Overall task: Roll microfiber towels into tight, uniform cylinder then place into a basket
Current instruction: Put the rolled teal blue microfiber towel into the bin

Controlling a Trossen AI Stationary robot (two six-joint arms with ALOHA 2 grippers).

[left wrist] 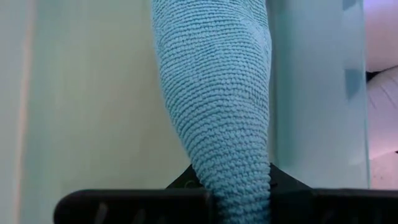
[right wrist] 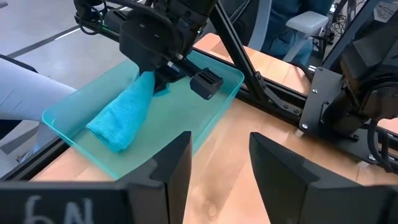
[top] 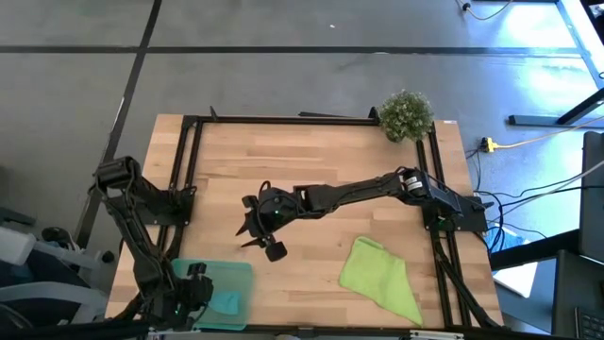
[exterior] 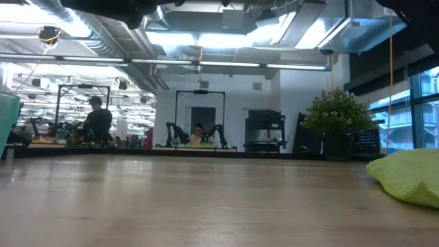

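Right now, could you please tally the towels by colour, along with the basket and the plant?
Teal towel: 1, rolled, in the basket, gripped by the left gripper
Lime towel: 1, loose on the table
Basket: 1
Potted plant: 1
Total: 4

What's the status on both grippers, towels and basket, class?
Left gripper shut on rolled teal towel, over the basket. Right gripper open, mid-table, empty. Lime towel unrolled on table. Nothing obstructing.
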